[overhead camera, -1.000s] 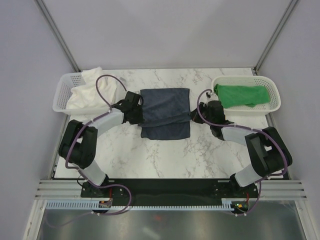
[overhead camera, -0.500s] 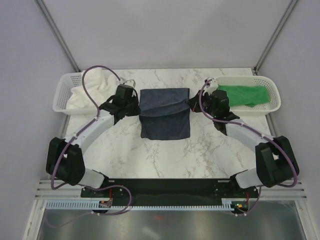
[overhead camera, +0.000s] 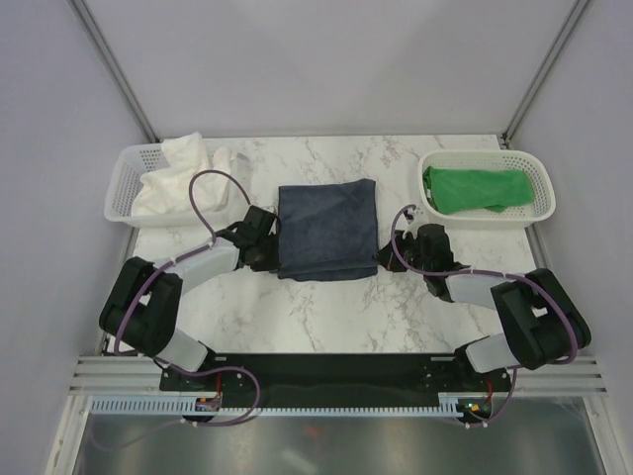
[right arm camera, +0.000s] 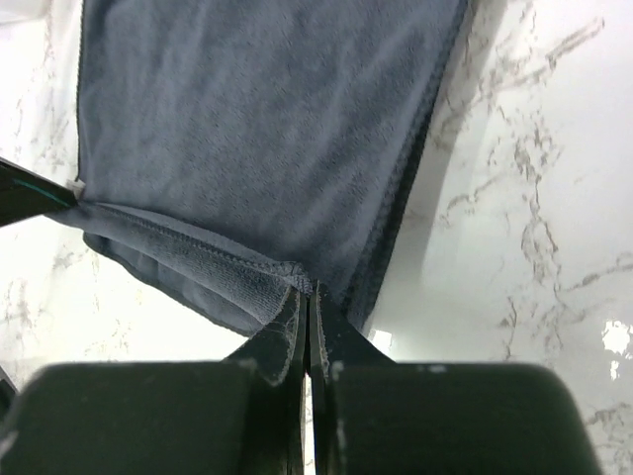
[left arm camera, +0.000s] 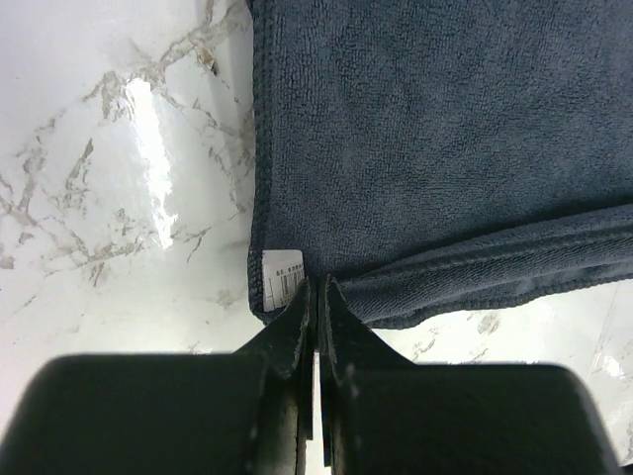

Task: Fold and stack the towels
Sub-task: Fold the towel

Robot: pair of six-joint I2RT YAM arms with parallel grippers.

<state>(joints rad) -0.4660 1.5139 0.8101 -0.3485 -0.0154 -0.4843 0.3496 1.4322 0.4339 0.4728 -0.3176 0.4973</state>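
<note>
Currently, the left gripper and right gripper are clamping the navy towel mid-fold, while the green towel and cream towel are waiting unfolded.

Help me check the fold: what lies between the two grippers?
The navy towel, its near doubled-over edge running from the left gripper to the right gripper, both pinching it; clearest in the top view.

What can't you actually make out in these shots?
- Left wrist view: print on the navy towel tag, too small to read.
- Top view: lower part of the cream towel, behind the left basket wall.
- Both wrist views: the green towel, outside the frame.
</note>
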